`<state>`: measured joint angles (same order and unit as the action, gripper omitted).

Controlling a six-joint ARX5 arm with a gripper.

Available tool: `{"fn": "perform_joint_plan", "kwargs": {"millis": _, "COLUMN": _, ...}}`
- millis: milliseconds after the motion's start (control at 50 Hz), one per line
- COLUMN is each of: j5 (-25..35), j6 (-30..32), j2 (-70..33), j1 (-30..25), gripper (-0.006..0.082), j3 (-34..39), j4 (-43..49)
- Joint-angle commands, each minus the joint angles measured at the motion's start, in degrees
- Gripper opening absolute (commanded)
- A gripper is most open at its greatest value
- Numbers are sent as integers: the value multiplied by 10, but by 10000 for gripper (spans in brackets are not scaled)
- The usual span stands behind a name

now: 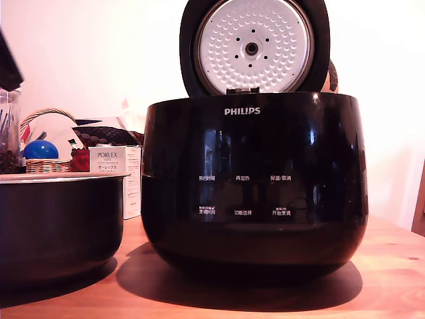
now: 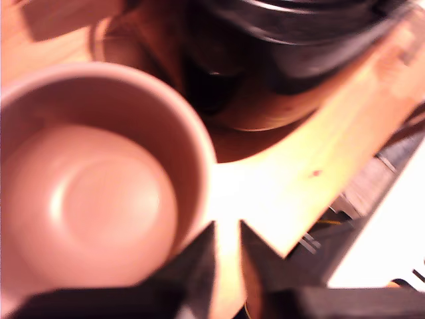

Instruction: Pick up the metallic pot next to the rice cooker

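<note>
The rice cooker (image 1: 252, 186), glossy black with a white PHILIPS logo, stands mid-table with its lid up, showing the dimpled silver-white plate. The metallic pot (image 1: 60, 222), dark with a thin pale rim, sits on the table at the exterior view's left, a small gap from the cooker. In the wrist view I look down into the pot (image 2: 93, 199), whose inside looks pinkish in this light, with the cooker (image 2: 299, 33) beyond it. My gripper (image 2: 227, 229) hovers just outside the pot's rim, fingers almost together with only bright table between them.
Behind the pot stand a white PORLEX box (image 1: 116, 166), a wicker basket holding a blue ball (image 1: 41, 151) and a glass jar (image 1: 8, 133). The wooden table (image 1: 392, 266) extends to the exterior view's right; its edge (image 2: 352, 193) runs close by the gripper.
</note>
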<state>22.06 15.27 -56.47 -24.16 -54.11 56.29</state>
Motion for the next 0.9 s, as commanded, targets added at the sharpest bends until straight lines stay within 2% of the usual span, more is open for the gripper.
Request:
{"fn": "perform_joint_plan", "kwargs": {"millis": 0, "j5": 1, "j6": 2, "j2": -20, "j1": -17, "gripper": 158, "j3": 6, "j4": -5}}
{"fn": "perform_joint_plan", "kwargs": {"millis": 180, "j5": -37, "j6": 2, "j2": -80, "j1": -53, "gripper": 348, "j3": 6, "j4": -20}}
{"fn": "perform_joint_plan", "kwargs": {"millis": 280, "j5": -84, "j6": 3, "j2": -118, "j1": -65, "gripper": 402, "j3": 6, "j4": -23}}
{"fn": "perform_joint_plan", "kwargs": {"millis": 360, "j5": -123, "j6": 35, "j2": -145, "j1": -71, "gripper": 403, "j3": 6, "j4": -19}}
{"fn": "perform_joint_plan", "kwargs": {"millis": 500, "j5": -160, "j6": 56, "j2": -181, "j1": -71, "gripper": 403, "j3": 6, "j4": -23}}
{"fn": "perform_joint_plan", "kwargs": {"millis": 820, "j5": -171, "j6": 66, "j2": -236, "j1": -72, "gripper": 401, "j3": 6, "j4": -35}}
{"fn": "perform_joint_plan", "kwargs": {"millis": 880, "j5": -172, "j6": 84, "j2": -240, "j1": -75, "gripper": 399, "j3": 6, "j4": -24}}
